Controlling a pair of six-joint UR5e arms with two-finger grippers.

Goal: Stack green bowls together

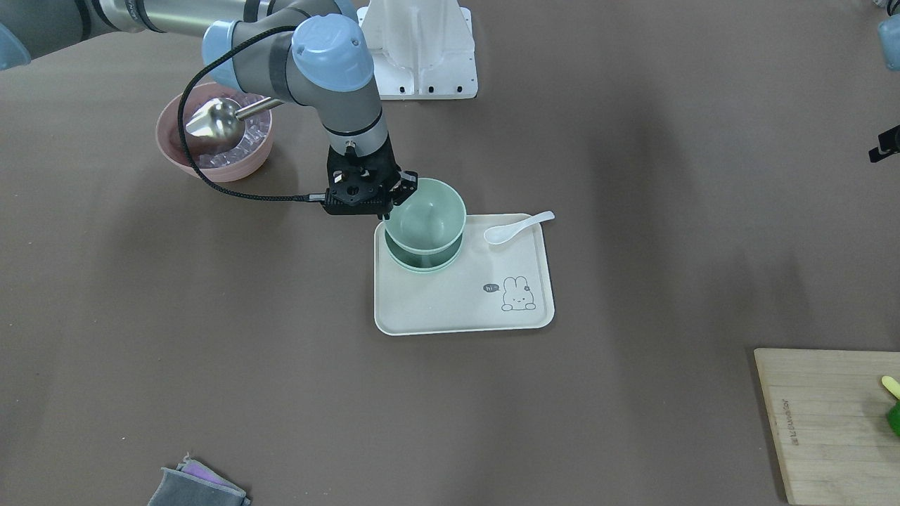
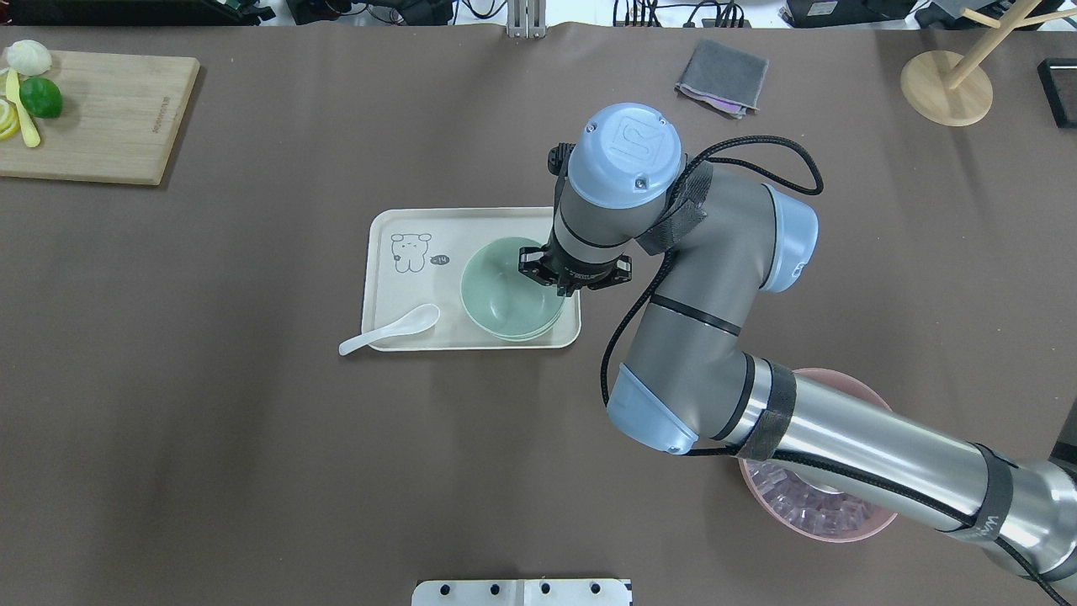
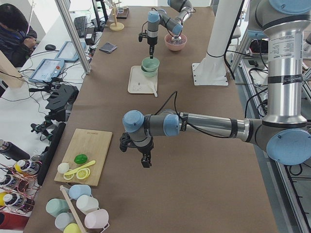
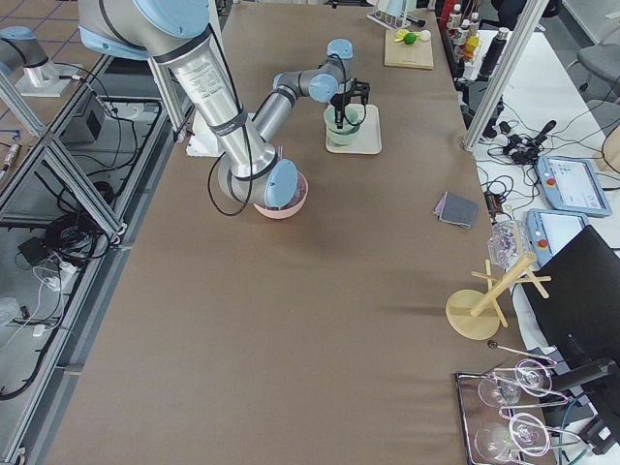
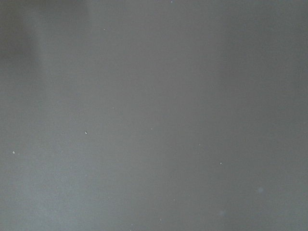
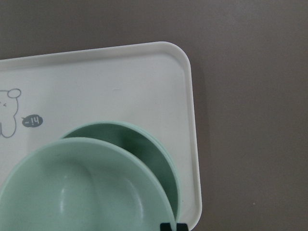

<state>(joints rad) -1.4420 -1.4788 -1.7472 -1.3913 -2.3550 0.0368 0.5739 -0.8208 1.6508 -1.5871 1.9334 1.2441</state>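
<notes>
At the tray (image 1: 450, 302) corner nearest the robot, the right gripper (image 1: 399, 191) is clamped on the rim of the top bowl (image 1: 425, 214), which sits just over the lower bowl (image 1: 422, 266). Judged remaining: lower and release. Left gripper (image 3: 146, 162): jaw state cannot be told.

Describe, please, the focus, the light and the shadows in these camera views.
Left wrist view: only flat grey table with a few specks, nothing to focus on. Right wrist view: the upper green bowl is close and looks soft; it shades the lower green bowl, while the tray rim is crisp. Front-facing view: even light, broad soft shadows on the table.
</notes>
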